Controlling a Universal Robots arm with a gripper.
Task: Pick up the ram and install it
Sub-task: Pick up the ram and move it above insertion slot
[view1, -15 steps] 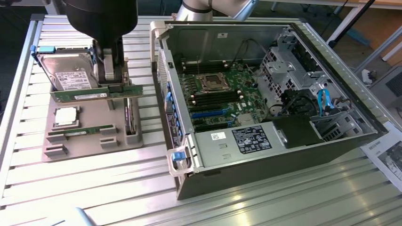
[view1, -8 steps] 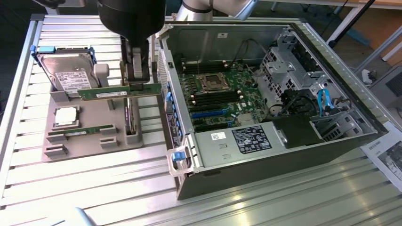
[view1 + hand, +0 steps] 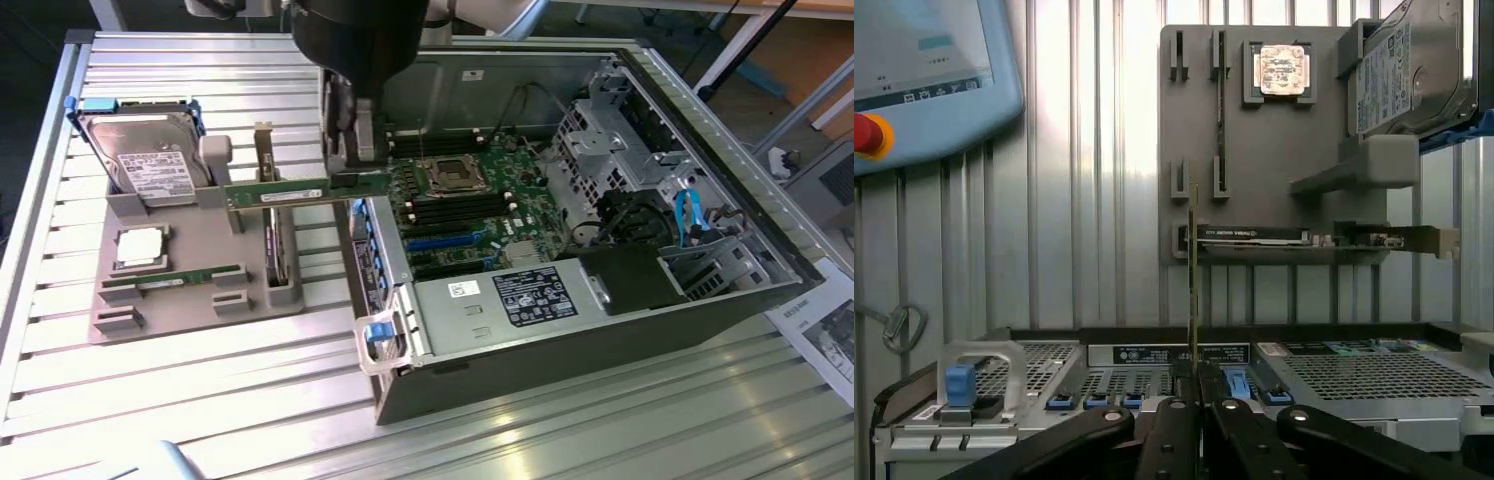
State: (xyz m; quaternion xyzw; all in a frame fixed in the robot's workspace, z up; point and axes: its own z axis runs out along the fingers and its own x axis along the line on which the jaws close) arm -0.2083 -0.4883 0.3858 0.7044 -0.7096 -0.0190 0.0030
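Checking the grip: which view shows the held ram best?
The exterior view: the ram shows its whole green face, with the gripper clamped partway along it. The wrist view shows the ram edge-on, a thin strip.

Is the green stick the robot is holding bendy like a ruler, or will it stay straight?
Probably stays straight: the ram sticks out sideways from the tool without drooping. Likely light, since a pinch partway along holds it level. It looks thin, so a knock on the computer case might hurt it.
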